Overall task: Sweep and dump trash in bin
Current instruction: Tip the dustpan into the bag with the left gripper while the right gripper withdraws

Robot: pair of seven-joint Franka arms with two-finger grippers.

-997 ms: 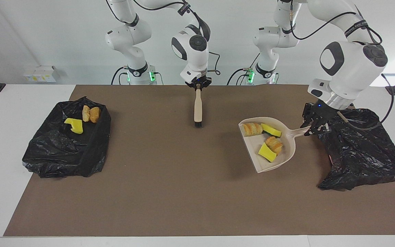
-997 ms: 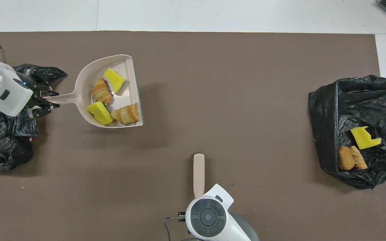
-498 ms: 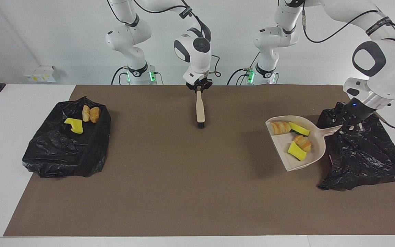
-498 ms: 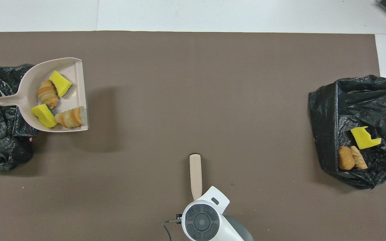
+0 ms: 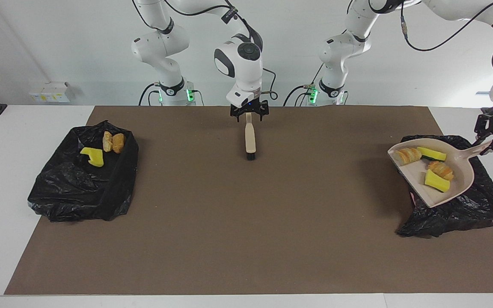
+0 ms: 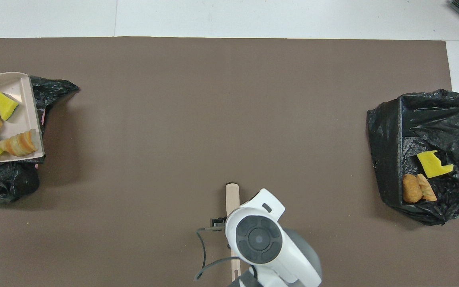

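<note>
"Facing view, nearest the robots: what was there?"

"The right gripper (image 5: 249,114), low over the handle end of the brush (image 5: 250,139). Its fingers stood spread either side of the handle, gripping nothing. The brush lay flat on the brown mat (image 5: 246,239), probably parked clear of the dumping."

"And farther out?"

"The left gripper (image 5: 491,144) was clamped on the handle of the beige dustpan (image 5: 420,185), held up over the black-bagged bin (image 5: 477,211) at the left arm's end. The trash (image 5: 437,181), two yellow sponge chunks and two croissant-like lumps, lay in the pan, kept fairly level, I'd judge, so nothing slid off."

"Room to tip it?"

"Tight. The pan's mouth sat about over the bin's mat-side edge, so pieces could land on the mat. The middle lay open. The second bin (image 5: 58,201), at the right arm's end, already held scraps (image 5: 92,157)."
</note>
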